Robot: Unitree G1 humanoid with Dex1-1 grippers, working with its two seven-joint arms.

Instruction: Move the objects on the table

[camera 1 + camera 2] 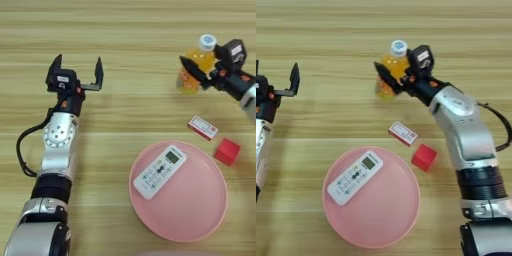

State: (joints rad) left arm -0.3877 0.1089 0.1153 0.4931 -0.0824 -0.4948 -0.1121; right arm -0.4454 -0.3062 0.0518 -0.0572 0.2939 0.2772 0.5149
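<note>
We count one of each thing: one small clear bottle of orange drink with a white cap (pixel 392 71), one small red cube (pixel 424 157), one small red-and-white flat box (pixel 403 133), one white remote control with a small screen (pixel 354 177) and one round pink plate (pixel 398 220).

All of it rests on a light wood-grain table (pixel 125 30) with long horizontal plank stripes, and we see nothing of the room beyond that surface.

The bottle, its cap tipped to the right, is toward the far side, right of the middle. Our right gripper (pixel 398 76) is at it, one black finger crossing its front and the other behind it, clenched on the bottle. The box lies nearer us than the bottle, and the cube sits just beside the box, a little nearer and to the right, close to the plate's rim but apart from it. The remote lies slantwise on the plate's left half.

Our left gripper (pixel 79 71) hovers well to the left with its two fingers spread wide, grasping nothing.

Bare wood stretches between the two arms, along the far edge, and near us to the left of the plate.
</note>
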